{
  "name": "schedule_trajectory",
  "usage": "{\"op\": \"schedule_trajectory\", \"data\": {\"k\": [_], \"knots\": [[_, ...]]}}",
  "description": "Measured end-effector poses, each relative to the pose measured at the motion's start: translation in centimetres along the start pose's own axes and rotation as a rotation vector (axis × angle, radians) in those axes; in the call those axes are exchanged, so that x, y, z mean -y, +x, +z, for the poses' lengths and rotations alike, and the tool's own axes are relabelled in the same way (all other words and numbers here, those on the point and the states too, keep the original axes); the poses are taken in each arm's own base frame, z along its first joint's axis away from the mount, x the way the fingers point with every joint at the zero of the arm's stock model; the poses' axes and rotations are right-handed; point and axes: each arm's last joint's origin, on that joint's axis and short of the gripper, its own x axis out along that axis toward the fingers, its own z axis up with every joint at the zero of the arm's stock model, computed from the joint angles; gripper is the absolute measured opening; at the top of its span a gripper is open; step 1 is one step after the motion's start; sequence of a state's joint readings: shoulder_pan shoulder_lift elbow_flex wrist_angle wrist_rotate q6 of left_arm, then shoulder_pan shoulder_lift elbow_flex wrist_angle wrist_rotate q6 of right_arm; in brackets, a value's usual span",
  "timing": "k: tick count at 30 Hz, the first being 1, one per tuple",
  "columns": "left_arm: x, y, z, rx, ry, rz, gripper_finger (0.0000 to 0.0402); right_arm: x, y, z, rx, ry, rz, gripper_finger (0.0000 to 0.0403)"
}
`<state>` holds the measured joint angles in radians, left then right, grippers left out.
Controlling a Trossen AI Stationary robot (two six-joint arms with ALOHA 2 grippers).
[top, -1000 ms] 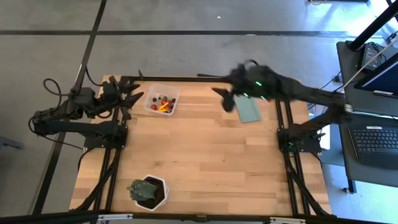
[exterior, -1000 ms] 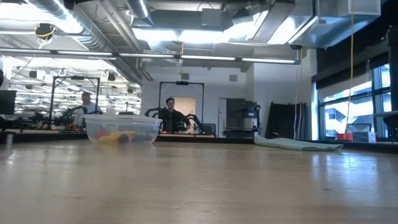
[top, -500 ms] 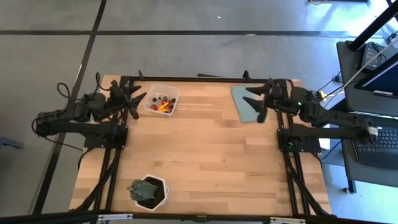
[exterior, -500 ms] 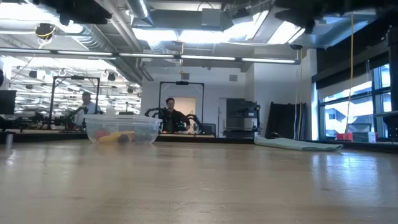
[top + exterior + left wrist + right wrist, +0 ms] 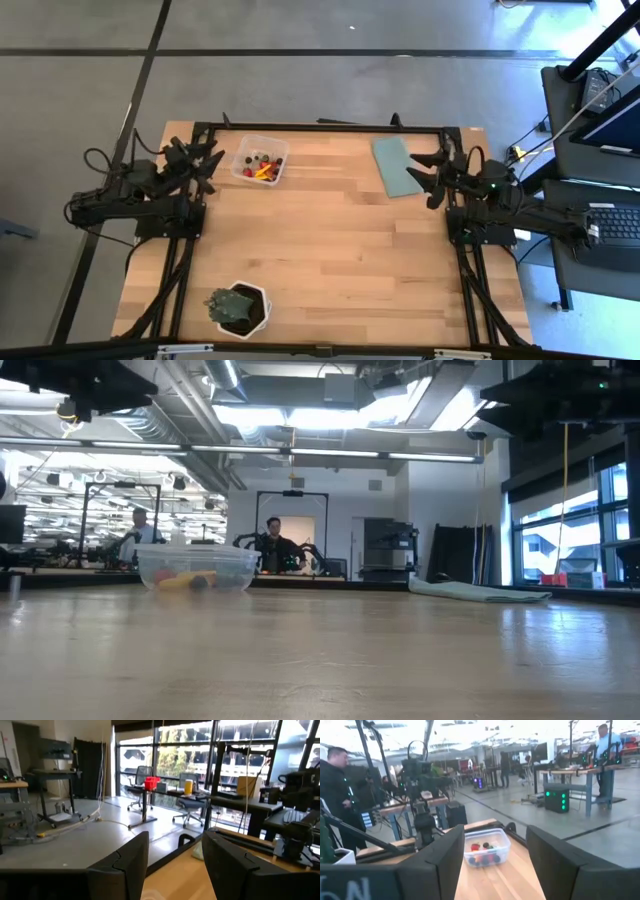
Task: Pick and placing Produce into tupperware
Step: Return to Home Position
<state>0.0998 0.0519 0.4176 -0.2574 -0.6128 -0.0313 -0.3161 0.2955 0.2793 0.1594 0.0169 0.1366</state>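
Step in hand: treat this as parking, not picking. Each arm sits folded close to its own base at a side edge of the worktop (image 5: pixel 340 260).
Left gripper (image 5: pixel 214 170): just beside the tub, over the left edge of the worktop, not touching it. The fingers stand partly open with nothing between them.
Right gripper (image 5: pixel 418 176): at the right edge, just beside the teal cloth (image 5: pixel 395 166). The fingers are partly open and hold nothing.
Tub (image 5: pixel 238 568): upright near the worktop corner on the left arm's side, at the edge away from the plant pot (image 5: pixel 238 308).
Produce (image 5: pixel 262 168): red, dark and yellow-orange pieces lie together inside the tub. You can see none outside it.
Progress: judge the filling as done or nearly so.
Produce handling: expect each piece to be very light, stiff and smooth. Round pieces will likely roll or squirt out of a loose pinch. If you must take one again, close the fingertips across its widest part from straight above.
Tub handling: expect thin, light, slippery plastic that slides at a nudge and flexes if squeezed. Take hold over one wall at the rim, near a corner, where it is likely stiffest, and keep it level.
Risk: a low sweep of the left arm could knock the tub.
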Motion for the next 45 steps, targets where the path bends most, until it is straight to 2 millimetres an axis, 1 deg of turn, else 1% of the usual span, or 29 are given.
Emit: {"op": "schedule_trajectory", "data": {"k": [3,8,10,13,17,20,25,34,37,42,45], "knots": [[-0.3,-0.4,-0.6,0.017,-0.001,0.001,0.0176,0.2,-0.6,-1.0,0.007,0.022,0.0,0.0215],[-0.1,0.0,-1.7,-0.014,0.017,0.013,0.0176,0.3,-1.2,-1.9,0.054,0.042,0.007,0.0215],[0.0,0.2,-2.5,-0.038,0.014,0.014,0.0176,0.4,-1.4,-2.3,0.062,0.043,-0.002,0.0215],[0.1,0.4,-3.1,-0.05,-0.01,0.016,0.0176,0.5,-1.5,-2.7,0.071,0.043,-0.021,0.0215],[0.3,0.7,-4.5,-0.09,-0.031,0.011,0.0176,0.7,-1.5,-3.6,0.065,0.046,-0.033,0.0215],[0.5,1.0,-5.1,-0.073,-0.045,0.009,0.0176,0.8,-1.4,-4.5,0.066,0.07,-0.033,0.0215],[0.7,1.2,-5.9,-0.064,-0.048,0.008,0.0176,0.9,-1.5,-5.6,0.125,0.077,-0.022,0.0215],[0.8,1.5,-7.6,-0.106,-0.023,0.012,0.0176,1.0,-1.5,-5.9,0.096,0.096,-0.027,0.0215],[0.8,1.6,-8.1,-0.12,-0.026,0.014,0.0176,1.0,-1.4,-6.2,0.055,0.092,-0.035,0.0215],[0.8,1.7,-9.2,-0.141,-0.018,0.043,0.0176,1.2,-1.4,-7.4,-0.068,0.086,-0.058,0.0215],[0.8,1.8,-10.0,-0.156,-0.007,0.047,0.0176,1.2,-1.5,-7.5,-0.078,0.092,-0.06,0.0215]]}}
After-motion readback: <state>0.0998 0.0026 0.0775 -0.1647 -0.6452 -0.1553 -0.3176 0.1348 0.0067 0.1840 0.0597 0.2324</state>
